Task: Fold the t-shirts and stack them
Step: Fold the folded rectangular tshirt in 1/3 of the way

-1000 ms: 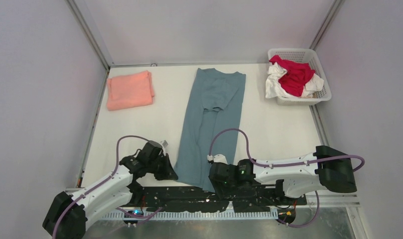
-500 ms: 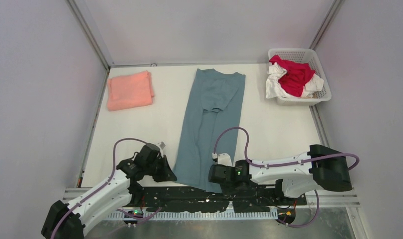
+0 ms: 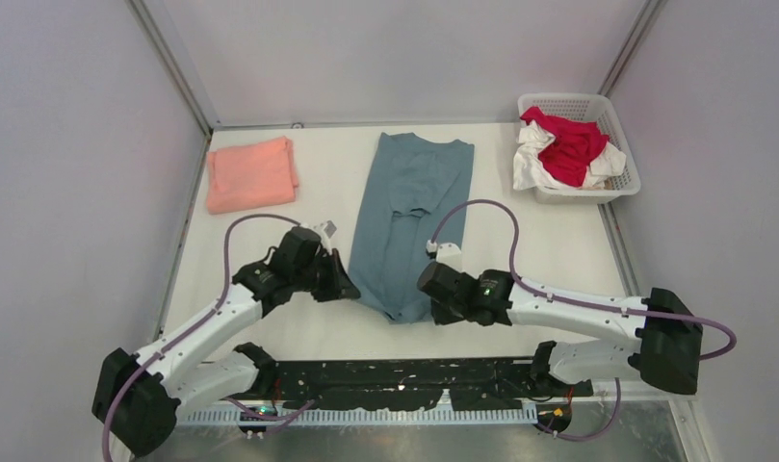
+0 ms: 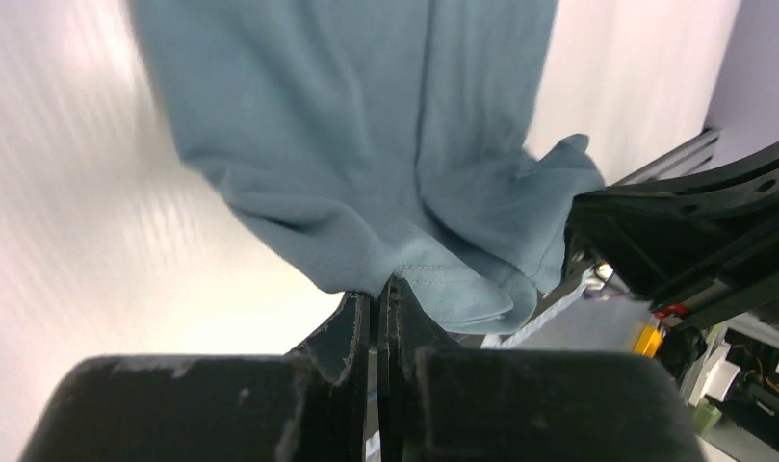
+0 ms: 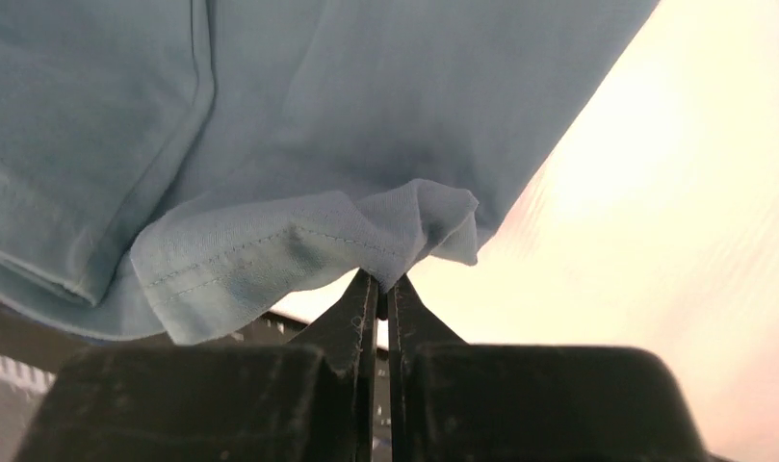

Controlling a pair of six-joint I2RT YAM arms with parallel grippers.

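Note:
A dusty teal t-shirt [image 3: 412, 207] lies lengthwise down the middle of the table, its sides folded in. My left gripper [image 3: 349, 288] is shut on the near left corner of its hem, which shows in the left wrist view [image 4: 380, 281]. My right gripper [image 3: 426, 310] is shut on the near right corner, which shows in the right wrist view [image 5: 385, 279]. Both hold the hem lifted off the table, so the near end bunches between them. A folded salmon-pink t-shirt [image 3: 250, 174] lies at the far left. Red [image 3: 571, 144] and white [image 3: 530, 162] t-shirts lie crumpled in the basket.
A white plastic lattice basket [image 3: 624, 177] stands at the far right corner. Grey walls close in the table on three sides. The black arm mount [image 3: 414, 385] runs along the near edge.
Both grippers have lifted the near hem of the teal t-shirt and carried it away from the table's near edge toward the far side. The shirt now looks shorter.

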